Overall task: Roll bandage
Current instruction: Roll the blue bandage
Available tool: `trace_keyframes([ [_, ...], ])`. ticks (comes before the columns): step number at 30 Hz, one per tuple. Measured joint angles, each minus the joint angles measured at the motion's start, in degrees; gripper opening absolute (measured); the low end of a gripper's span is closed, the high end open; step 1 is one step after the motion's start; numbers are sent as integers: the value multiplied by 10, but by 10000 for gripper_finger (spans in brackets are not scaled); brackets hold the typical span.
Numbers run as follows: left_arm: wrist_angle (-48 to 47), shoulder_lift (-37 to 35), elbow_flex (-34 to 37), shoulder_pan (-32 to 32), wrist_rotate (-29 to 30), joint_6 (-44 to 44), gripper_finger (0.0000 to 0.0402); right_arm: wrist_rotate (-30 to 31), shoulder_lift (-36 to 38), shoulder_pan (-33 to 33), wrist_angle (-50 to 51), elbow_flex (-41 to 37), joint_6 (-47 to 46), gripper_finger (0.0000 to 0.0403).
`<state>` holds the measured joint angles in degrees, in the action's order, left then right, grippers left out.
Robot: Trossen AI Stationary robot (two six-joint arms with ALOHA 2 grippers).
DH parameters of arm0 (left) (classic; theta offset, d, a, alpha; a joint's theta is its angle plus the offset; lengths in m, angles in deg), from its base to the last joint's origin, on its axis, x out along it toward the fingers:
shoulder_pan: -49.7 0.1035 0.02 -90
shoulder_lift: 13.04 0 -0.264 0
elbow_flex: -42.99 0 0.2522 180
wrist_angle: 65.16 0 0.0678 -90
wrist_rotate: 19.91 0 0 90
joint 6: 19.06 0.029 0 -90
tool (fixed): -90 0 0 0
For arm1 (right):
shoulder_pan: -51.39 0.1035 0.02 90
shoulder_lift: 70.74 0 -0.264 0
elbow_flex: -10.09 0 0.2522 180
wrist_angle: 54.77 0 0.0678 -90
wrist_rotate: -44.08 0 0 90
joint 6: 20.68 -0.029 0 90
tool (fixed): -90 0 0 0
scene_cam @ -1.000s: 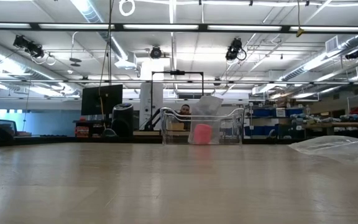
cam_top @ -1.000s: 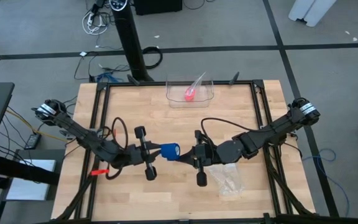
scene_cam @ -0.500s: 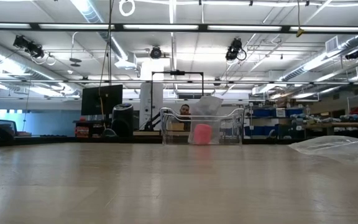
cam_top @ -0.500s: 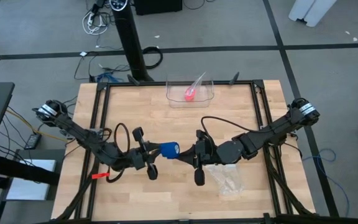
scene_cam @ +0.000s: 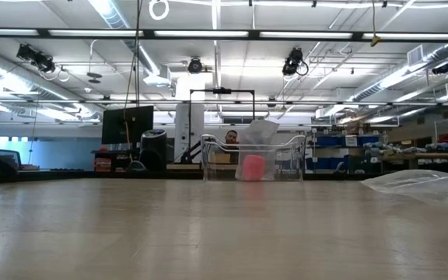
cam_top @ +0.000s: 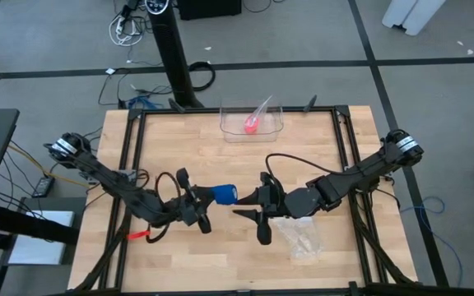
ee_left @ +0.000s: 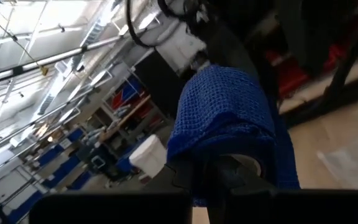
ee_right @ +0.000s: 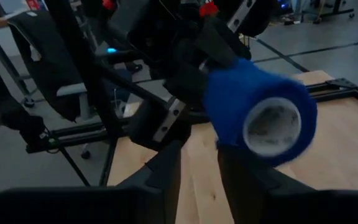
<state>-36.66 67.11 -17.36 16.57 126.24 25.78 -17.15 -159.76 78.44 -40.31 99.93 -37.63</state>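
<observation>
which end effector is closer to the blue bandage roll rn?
Left. The left end effector is shut on the bandage, holding it above the table. The right end effector sits just off the roll's open end, fingers apart, not touching.

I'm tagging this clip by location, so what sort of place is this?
Probably a robotics lab or workshop: a wooden table in a black frame, open ceiling strip lights, and shelving with blue bins behind.
</observation>
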Motion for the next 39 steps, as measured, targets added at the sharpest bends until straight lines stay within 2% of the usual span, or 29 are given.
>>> trace_keyframes([
  [5, -68, 5, 4, 0, 0, -34, 18, 5, 7, 13, 11, 5, 1, 118],
  [13, -142, 45, 1, 0, -2, -172, 18, 2, 4, 36, 103, 4, 0, 117],
  [16, -167, 84, 1, 3, -29, -253, 18, 1, 3, 37, 148, 3, -9, 117],
  [22, -168, 174, 0, 12, -75, -389, 18, -13, 1, 20, 141, -65, -14, 111],
  [27, -157, 248, 0, 29, -121, -481, 18, -20, 1, -2, 87, -147, -59, 111],
  [34, -102, 318, 0, 50, -172, -519, 18, -107, 1, -37, -167, -270, -53, 86],
  [39, -81, 327, 0, 63, -198, -520, 18, -109, -11, -50, -196, -294, -39, 43],
])
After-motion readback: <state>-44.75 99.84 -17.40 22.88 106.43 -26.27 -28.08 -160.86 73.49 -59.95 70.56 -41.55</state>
